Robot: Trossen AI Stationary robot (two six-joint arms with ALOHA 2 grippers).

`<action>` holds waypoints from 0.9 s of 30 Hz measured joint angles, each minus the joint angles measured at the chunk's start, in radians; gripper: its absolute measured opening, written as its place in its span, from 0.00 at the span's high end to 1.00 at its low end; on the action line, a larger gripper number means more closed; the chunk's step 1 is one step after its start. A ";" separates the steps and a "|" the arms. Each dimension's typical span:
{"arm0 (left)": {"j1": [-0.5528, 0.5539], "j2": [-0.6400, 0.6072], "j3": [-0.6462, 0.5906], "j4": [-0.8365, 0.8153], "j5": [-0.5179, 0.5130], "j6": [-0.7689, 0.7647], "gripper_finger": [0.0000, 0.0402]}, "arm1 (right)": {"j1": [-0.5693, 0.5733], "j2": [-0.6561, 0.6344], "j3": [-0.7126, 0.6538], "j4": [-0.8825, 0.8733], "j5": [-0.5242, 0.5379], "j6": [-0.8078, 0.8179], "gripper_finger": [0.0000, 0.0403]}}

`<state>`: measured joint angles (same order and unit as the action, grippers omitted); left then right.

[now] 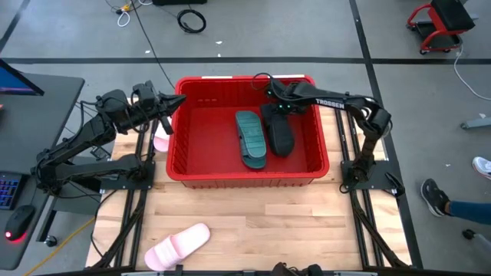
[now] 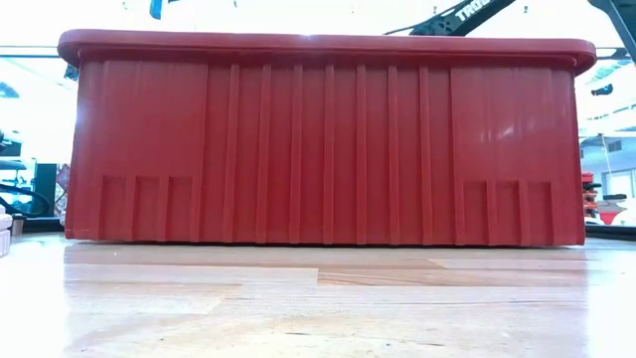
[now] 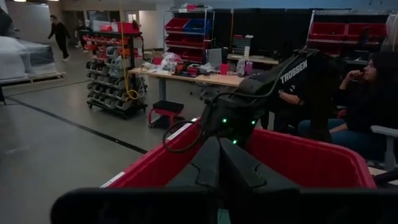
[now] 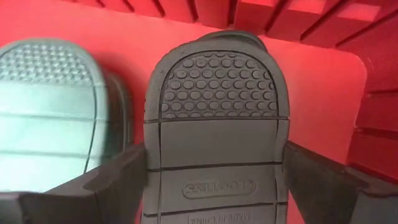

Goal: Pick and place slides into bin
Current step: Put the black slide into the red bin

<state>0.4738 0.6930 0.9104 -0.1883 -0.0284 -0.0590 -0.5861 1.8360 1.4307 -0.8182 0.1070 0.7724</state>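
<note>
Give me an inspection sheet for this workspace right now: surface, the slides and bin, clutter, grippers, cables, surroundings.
Surface: wooden table, bare in the middle.
Job's things: red bin holds a teal slide and a black slide, soles up; one pink slide at the table's front edge, another pink slide beside the bin's left wall.
Clutter: nothing seen.
Grippers: right gripper in the bin, fingers either side of the black slide; left gripper at the bin's left rim.
Cables: coil on the floor.
Surroundings: shelving, seated person.

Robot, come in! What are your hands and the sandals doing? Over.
Right gripper in the bin, fingers astride the black slide, beside the teal slide. Left gripper at bin's left rim. Pink slide waits outside.
</note>
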 joint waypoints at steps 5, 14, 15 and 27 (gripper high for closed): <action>0.000 0.000 0.000 0.000 0.000 0.000 0.94 | -0.001 0.018 0.001 0.022 -0.011 0.016 0.12; 0.000 0.000 0.000 0.000 0.000 0.003 0.98 | -0.001 0.018 0.001 0.032 -0.016 0.015 0.02; 0.000 0.000 0.000 0.000 0.000 0.003 0.98 | -0.001 0.018 0.001 0.034 -0.018 0.016 0.01; 0.000 0.000 0.000 -0.005 0.000 0.003 0.95 | -0.003 -0.004 0.002 0.029 -0.053 0.011 0.01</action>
<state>0.4740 0.6933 0.9104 -0.1936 -0.0288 -0.0561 -0.5888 1.8320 1.4322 -0.7895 0.0544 0.7830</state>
